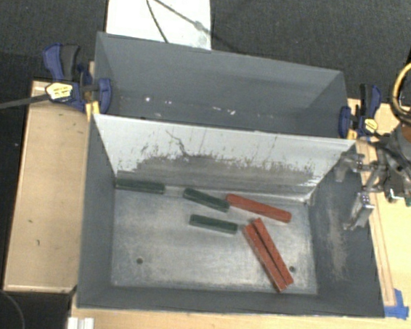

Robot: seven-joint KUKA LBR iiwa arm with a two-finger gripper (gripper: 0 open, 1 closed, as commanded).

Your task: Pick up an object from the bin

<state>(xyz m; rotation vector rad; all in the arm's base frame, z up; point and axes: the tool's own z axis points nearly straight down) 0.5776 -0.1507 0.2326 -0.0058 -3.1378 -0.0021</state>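
The gripper [359, 205] hangs over the right slope of the grey metal bin [339, 284]; whether its grip is released or clenched, I cannot tell. Away from it, toward the view's left on the floor, two long reddish-brown bars [270, 254] lie side by side, slanting down-right.

I see dark speckled carpet floor [32, 3] well left of gripper [357, 216], also beyond it toward view's top. Thin cable [15, 102] crosses carpet far left. Light flat, even.

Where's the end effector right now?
In the camera view, the end effector hangs over the bin's right wall, right of the paired red sticks.
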